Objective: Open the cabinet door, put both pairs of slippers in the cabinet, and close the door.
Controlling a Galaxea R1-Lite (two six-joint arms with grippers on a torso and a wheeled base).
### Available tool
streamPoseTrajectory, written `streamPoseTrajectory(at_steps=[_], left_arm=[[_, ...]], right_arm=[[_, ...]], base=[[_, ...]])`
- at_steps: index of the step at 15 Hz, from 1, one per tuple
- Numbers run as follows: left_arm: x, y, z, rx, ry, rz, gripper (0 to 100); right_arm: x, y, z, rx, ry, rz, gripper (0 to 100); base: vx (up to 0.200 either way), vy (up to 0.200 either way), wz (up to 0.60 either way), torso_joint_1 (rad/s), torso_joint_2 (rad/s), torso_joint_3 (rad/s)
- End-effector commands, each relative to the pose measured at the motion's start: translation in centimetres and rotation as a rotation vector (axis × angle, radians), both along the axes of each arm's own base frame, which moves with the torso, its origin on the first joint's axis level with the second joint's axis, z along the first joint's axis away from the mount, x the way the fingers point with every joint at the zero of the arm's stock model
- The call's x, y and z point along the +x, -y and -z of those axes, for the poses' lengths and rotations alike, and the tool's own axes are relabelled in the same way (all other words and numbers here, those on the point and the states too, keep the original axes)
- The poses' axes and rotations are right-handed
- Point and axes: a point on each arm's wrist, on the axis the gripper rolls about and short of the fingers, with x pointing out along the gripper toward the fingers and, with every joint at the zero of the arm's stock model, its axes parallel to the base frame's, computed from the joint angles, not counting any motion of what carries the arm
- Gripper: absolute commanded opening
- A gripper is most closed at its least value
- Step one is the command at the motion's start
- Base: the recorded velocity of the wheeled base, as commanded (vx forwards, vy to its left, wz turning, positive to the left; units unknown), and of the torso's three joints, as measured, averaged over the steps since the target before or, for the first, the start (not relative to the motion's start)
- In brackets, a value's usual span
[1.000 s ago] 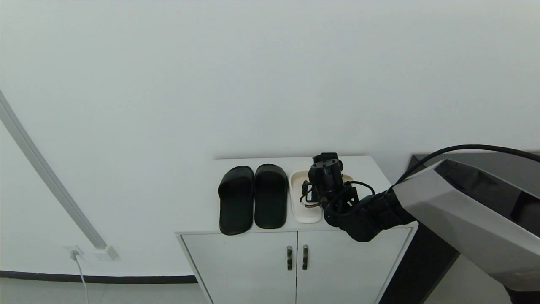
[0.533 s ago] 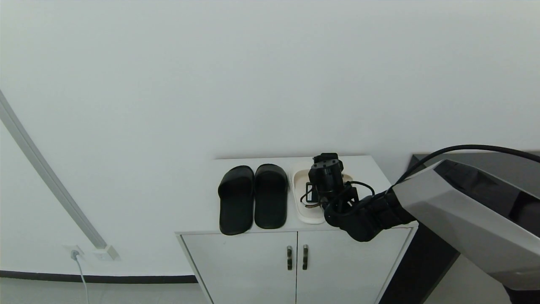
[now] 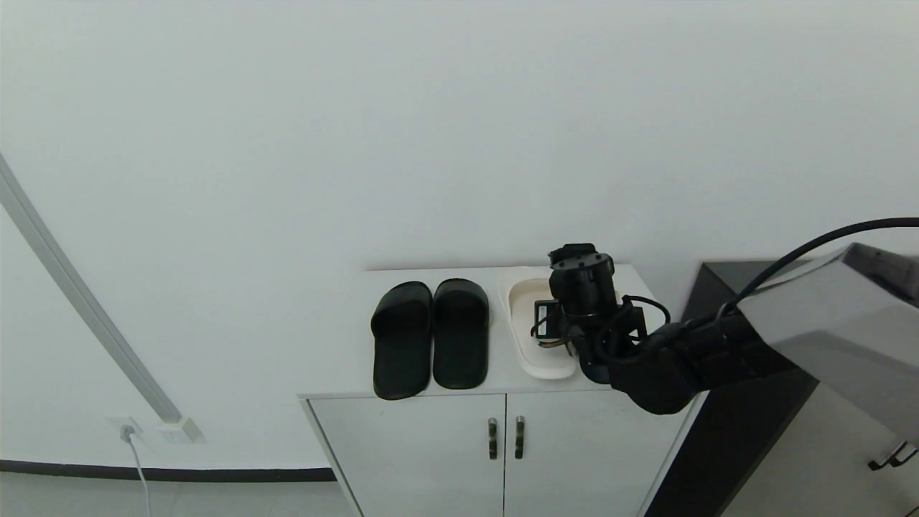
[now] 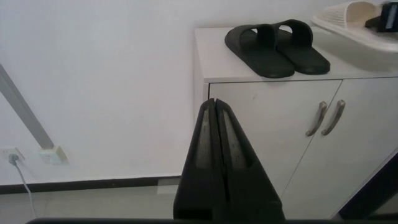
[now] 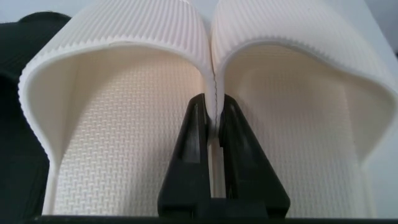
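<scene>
Our right pincer (image 5: pixel 211 109) gripped both white slippers (image 5: pixel 118 124) by their touching inner walls, likely to move them as one, atop the shut cabinet (image 3: pixel 409 452) beside the black slippers (image 3: pixel 429 337); left pincer (image 4: pixel 214 118) clenched, empty.

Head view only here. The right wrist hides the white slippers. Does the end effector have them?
Observer: Yes, the right end effector is shut on the white slippers, pinching their adjoining inner edges together.
Operator: Left arm? Not in my feed.
Observer: The left end effector is shut and empty, held low and facing the cabinet doors.
</scene>
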Motion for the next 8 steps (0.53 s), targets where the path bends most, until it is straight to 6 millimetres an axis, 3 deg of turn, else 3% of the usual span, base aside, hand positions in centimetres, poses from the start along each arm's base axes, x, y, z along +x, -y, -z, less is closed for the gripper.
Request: streamPoseTrajectory(at_steps=[1, 2, 5, 8], left_arm=[[0.0, 0.0, 0.0, -0.001, -0.001, 0.0, 0], [0.0, 0.0, 0.0, -0.001, -0.001, 0.0, 0], [0.0, 0.0, 0.0, -0.001, -0.001, 0.0, 0], [0.0, 0.0, 0.0, -0.001, -0.001, 0.0, 0]], right_arm=[[-6.1, 2.7, -4.3, 0.037, 0.054, -0.151, 0], [-7.7, 3.7, -4.7, 0.039, 0.06, -0.209, 0], [-15.3, 8.9, -5.3, 0.052, 0.041, -0.471, 0], [-19.7, 12.5, -4.9, 0.071, 0.006, -0.607, 0]], base=[[0.0, 0.0, 0.0, 0.0, 0.0, 0.0], [0.0, 0.0, 0.0, 0.0, 0.0, 0.0], [0.0, 0.0, 0.0, 0.0, 0.0, 0.0], [0.0, 0.0, 0.0, 0.0, 0.0, 0.0]])
